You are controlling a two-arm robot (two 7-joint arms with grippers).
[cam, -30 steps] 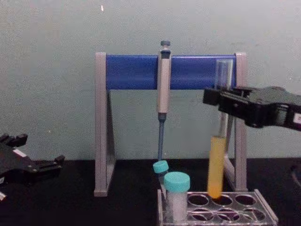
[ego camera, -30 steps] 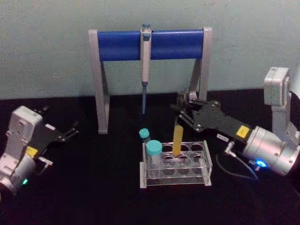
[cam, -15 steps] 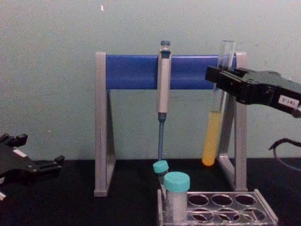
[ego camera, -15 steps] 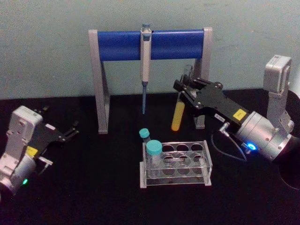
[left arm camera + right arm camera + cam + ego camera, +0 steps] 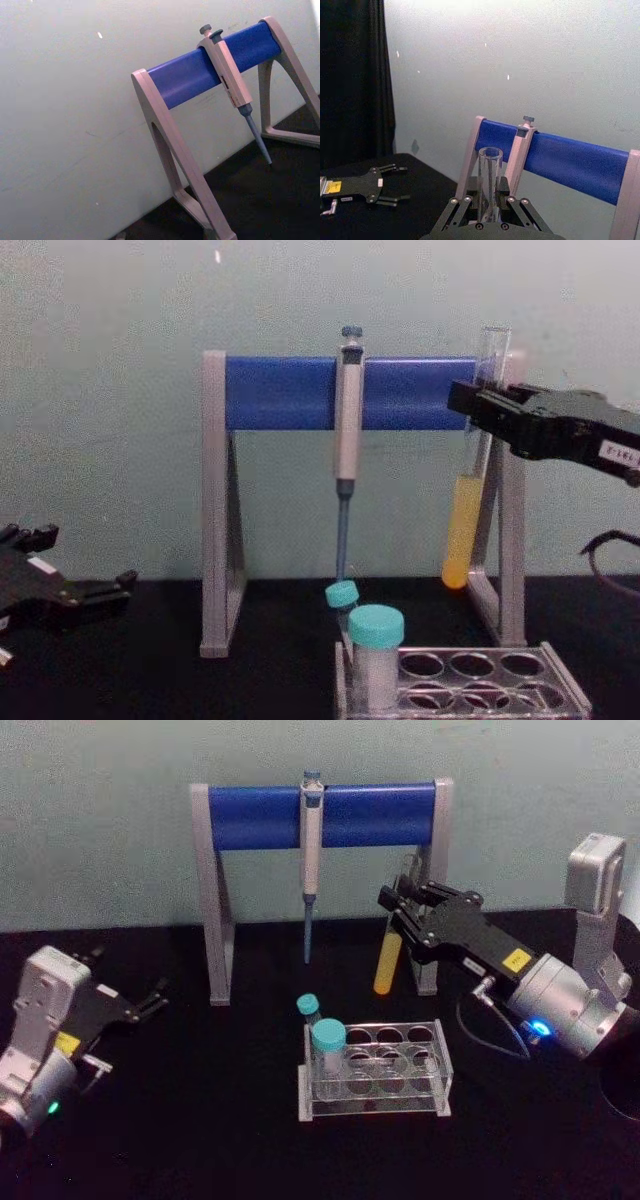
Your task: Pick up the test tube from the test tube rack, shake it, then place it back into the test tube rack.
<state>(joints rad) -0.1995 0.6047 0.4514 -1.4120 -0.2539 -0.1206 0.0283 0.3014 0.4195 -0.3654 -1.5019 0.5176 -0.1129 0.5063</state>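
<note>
Now aloft at the far right, the test tube (image 5: 462, 530) hangs above and beyond the test tube rack (image 5: 440, 1072) as I run the rig remotely. My right gripper (image 5: 478, 412) is clamped on the tube's bare upper glass. The open mouth stands above the fingers and the round bottom tips slightly left. My left gripper (image 5: 150, 1000) sits idle at the near left, fingers apart.

Risk, as I judge it, starts with the missing cap: a hard shake could throw the yellow-orange liquid out of the top. The glass is smooth and thin, so it could slide down through the black fingers. The tube also hangs close to the right leg of the pipette stand (image 5: 320, 815), and a wide swing might crack it against that grey upright. Going back, the round bottom could catch on the rack's top plate if I miss a hole.

The rack is low, clear plastic, with rows of round holes. A teal-capped vial (image 5: 328, 1045) stands in its left end. A slim grey pipette (image 5: 310, 840) hangs from the stand's blue bar.
</note>
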